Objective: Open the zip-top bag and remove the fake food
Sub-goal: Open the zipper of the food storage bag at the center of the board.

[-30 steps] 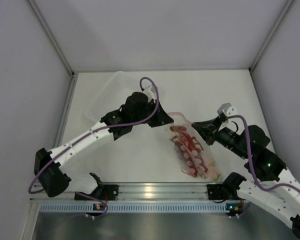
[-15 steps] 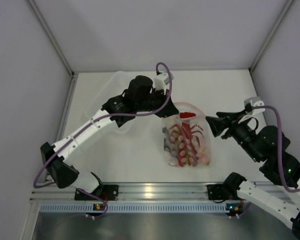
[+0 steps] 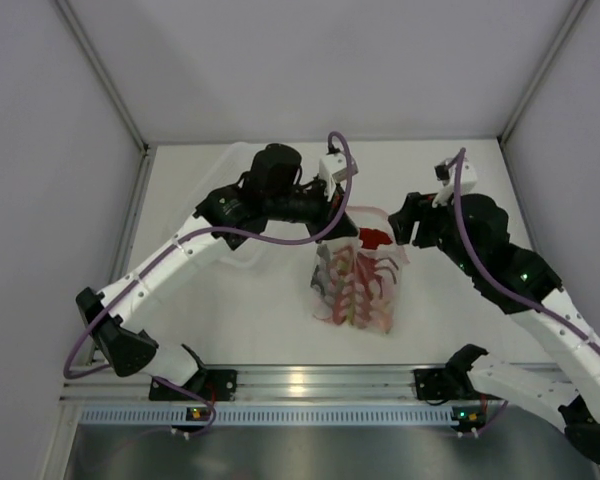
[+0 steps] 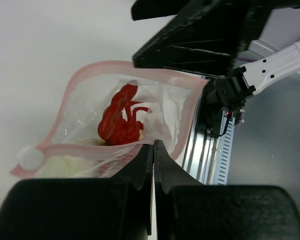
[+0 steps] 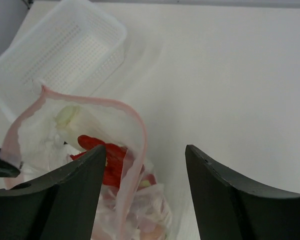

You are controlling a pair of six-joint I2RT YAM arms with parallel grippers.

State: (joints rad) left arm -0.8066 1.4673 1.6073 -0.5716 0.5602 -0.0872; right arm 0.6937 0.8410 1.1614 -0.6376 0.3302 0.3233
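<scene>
Zip-top bag (image 3: 358, 285) stands near the middle of the white surface (image 3: 250, 310), between your two arms, hanging upright from its top edge. Its mouth is open: in the left wrist view the pink zip strip spreads into a wide loop and you look straight down inside. Whether the bottom of the bag rests on the surface, you cannot tell from above.

Inside lies the fake food. The red lobster (image 4: 117, 122) is on top, just under the mouth, and the pale green-and-white leek stalk (image 5: 70, 117) lies against the bag wall beside it. More pieces are packed lower down, but the crumpled plastic blurs them too much to name.

Your left tool (image 4: 153, 147) is clamped tight on the near side of the pink strip, fingers pressed together with the plastic pinched between them, and it carries the bag by that edge.

Your right tool (image 5: 144, 150) has its fingers spread wide and has hold of nothing. It hovers just over the far side of the mouth, and the loose pink rim shows below in the gap between the fingers, touching neither.

Beyond the bag, at the back left of the surface, the clear perforated tray (image 5: 75, 45) lies partly under your left arm.
</scene>
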